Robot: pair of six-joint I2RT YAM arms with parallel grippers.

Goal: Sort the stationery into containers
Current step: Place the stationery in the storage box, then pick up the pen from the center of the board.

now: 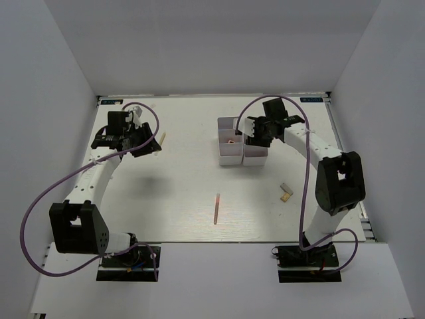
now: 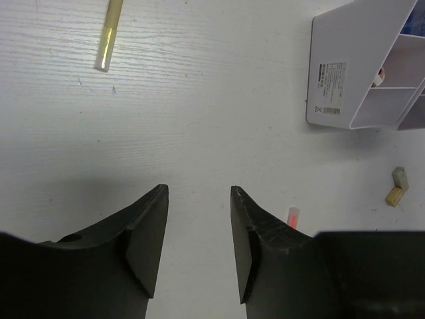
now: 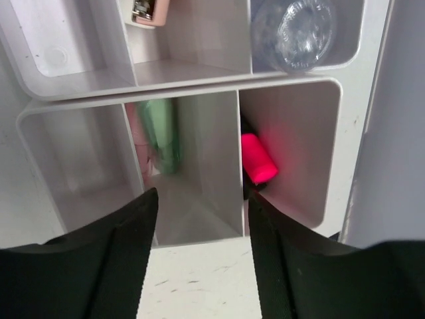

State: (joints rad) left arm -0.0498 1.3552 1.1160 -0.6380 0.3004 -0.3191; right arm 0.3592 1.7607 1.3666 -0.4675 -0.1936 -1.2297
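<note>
Pink-capped marker [image 3: 257, 159] lying in the organiser [image 3: 292, 83]
Right claw [image 3: 201, 199] is hovering over it, open and empty; left claw [image 2: 199, 193] is idling half-open, empty, far left. Pulling out crooked could be snagging its wall, tipping it.

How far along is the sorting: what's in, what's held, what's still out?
Partly done. The organiser already holds a green tube, a pink-capped marker and a few other pieces. Nothing is in hand: the right pincer hangs open over it, the left pincer open above bare table. Still out: a yellowish stick, a thin orange stick and two small blocks.
</note>
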